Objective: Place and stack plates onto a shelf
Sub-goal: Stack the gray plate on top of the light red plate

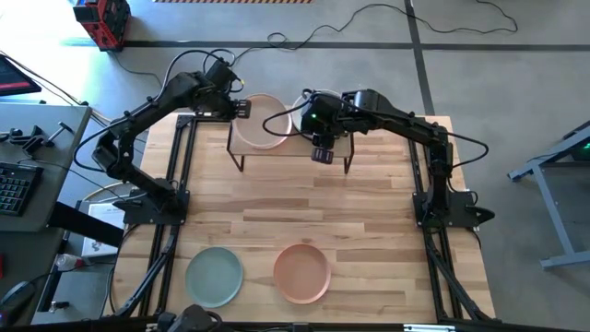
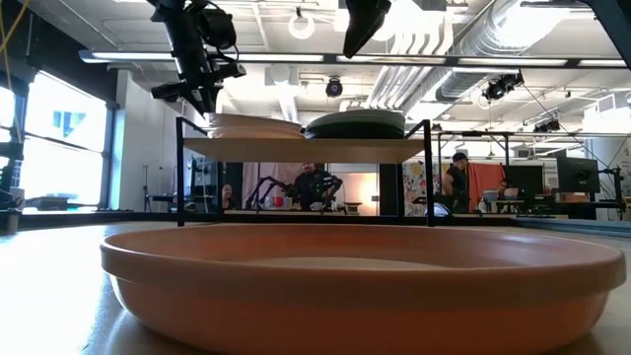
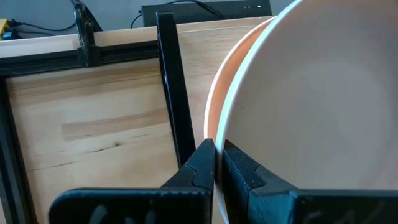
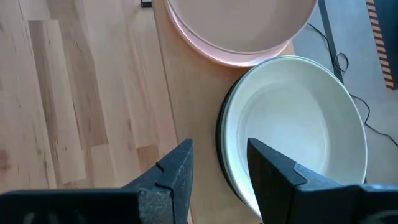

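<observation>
Left wrist view has the left claw [image 3: 214, 163] pinched shut on the rim of a pale plate [image 3: 311, 93], with an orange plate edge [image 3: 219, 93] peeking out right underneath it. So that claw is gripping the top plate of the stack on the left end of the shelf [image 1: 293, 148]. From overhead the same claw [image 1: 241, 108] sits at the left edge of that whitish-pink plate [image 1: 263, 120], arm reaching in from the left side of the table [image 1: 304, 212].

The right claw [image 4: 219, 163] is hanging open above the other stack, fingers apart and not touching anything. Below it is a white plate [image 4: 292, 124] on top of a dark one [image 4: 220, 134], just beside the pinkish stack [image 4: 239, 28]. Overhead, that claw [image 1: 322, 152] is over the front edge of the shelf, and the arm hides most of the right stack.

Low view shows both stacks sitting on the shelf board [image 2: 306, 148]: a pale pile [image 2: 254, 125] on the left and a dark plate with a light one on top [image 2: 357, 123] on the right.

Still on the table near the front edge: a pale green plate [image 1: 214, 275] and a peach plate [image 1: 301, 272], side by side but apart. The peach one [image 2: 355, 286] fills the front of the low view.
</observation>
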You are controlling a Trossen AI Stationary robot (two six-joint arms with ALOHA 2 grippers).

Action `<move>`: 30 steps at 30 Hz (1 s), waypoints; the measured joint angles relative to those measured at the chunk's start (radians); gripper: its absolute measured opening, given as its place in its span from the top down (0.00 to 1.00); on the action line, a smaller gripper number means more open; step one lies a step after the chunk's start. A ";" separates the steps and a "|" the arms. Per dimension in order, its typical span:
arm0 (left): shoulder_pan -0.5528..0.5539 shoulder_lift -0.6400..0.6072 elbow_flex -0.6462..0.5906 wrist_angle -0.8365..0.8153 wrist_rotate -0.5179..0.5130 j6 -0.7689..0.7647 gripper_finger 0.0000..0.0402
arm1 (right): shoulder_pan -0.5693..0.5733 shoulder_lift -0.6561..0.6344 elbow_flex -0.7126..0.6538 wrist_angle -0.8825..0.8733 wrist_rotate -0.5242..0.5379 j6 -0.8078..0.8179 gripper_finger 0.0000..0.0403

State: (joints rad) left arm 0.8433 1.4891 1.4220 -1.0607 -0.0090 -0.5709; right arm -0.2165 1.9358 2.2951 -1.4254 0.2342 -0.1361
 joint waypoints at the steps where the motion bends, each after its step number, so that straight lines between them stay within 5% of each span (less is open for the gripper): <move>1: 0.000 0.000 0.000 0.000 0.000 0.000 0.99 | 0.000 0.000 0.000 0.000 0.000 0.000 0.68; 30: 0.000 0.036 -0.001 0.016 0.013 0.007 0.98 | 0.000 0.000 0.000 0.000 -0.002 0.005 0.68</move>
State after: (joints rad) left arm 0.8433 1.5249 1.4212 -1.0451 0.0040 -0.5642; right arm -0.2161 1.9358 2.2951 -1.4250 0.2325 -0.1310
